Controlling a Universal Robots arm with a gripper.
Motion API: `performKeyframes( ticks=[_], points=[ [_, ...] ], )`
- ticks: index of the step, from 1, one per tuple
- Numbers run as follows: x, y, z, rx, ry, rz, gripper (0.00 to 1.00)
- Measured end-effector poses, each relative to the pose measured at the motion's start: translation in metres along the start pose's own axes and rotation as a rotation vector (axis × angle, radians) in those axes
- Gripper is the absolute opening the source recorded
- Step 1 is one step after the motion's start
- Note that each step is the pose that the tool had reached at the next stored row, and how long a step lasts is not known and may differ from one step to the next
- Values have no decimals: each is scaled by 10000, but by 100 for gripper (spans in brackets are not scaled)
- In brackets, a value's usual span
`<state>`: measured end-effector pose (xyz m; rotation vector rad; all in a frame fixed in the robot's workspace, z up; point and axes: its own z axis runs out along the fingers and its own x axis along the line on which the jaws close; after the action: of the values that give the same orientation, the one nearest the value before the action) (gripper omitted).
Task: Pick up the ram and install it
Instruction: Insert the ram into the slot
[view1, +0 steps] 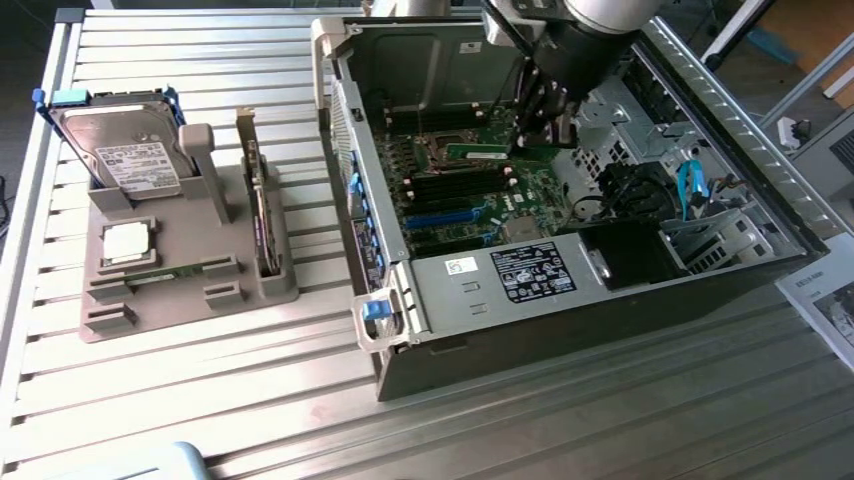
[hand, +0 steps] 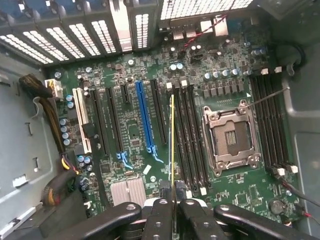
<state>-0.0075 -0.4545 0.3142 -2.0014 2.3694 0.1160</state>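
The jaws are clenched on one ram (hand: 172, 145), which is gripped edge-on between the two black fingers (hand: 160, 217) of the single gripper (hand: 173, 203); the stick is seen as a thin yellow-green line reaching out from the fingertips over the motherboard (hand: 130, 135); it is lined up with the long black memory slots (hand: 192, 135) just beside the one metal-framed CPU socket (hand: 232, 135), though whether it touches a slot cannot be told. One blue expansion slot (hand: 145, 117) and one white slot (hand: 80, 120) are laid parallel to it on the side away from the socket; one ribbed silver heatsink (hand: 128, 190) is mounted near the fingers.

In the upper right of the exterior view the gripper (view1: 545, 132) is lowered into one open computer case (view1: 387, 200), which is laid on its side; the green motherboard (view1: 461, 190) is contained in it, along with one light-blue cable (view1: 687, 185) toward the exterior view's right and one black label (view1: 534, 272) near the lower wall.

At the left of the exterior view, well apart from the case, one grey holder (view1: 167, 300) is set on the slatted metal table (view1: 601, 420); four parts are kept in it: one silver hard drive (view1: 123, 155) propped at a tilt, one upright expansion card (view1: 256, 200), one square chip (view1: 127, 242) lying flat, and another green ram stick.
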Motion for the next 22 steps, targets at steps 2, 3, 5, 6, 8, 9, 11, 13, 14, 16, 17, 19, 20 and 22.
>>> performKeyframes(
  ticks=[2, 3, 5, 6, 8, 9, 11, 13, 14, 16, 17, 19, 20, 22],
  points=[
    [3, -2, 48, -46, 20, -588, 12],
    [5, -2, 73, -75, 33, -962, 12],
    [8, -4, 122, -130, 55, -1688, 12],
    [-1, -3, 137, -132, 61, -1720, 12],
    [-23, -3, 170, -133, 61, -1721, 12],
    [-40, -1, 192, -133, 61, -1720, 12],
    [-91, 5, 234, -133, 60, -1720, 12],
    [-140, 13, 277, -133, 62, -1719, 12],
    [-166, 16, 305, -132, 63, -1719, 12],
    [-214, 82, 373, -132, 68, -1719, 12],
    [-222, 110, 393, -132, 68, -1719, 12],
    [-228, 119, 451, -132, 72, -1720, 12],
    [-227, 120, 471, -132, 74, -1720, 12],
    [-225, 123, 513, -131, 82, -1718, 12]
  ],
)
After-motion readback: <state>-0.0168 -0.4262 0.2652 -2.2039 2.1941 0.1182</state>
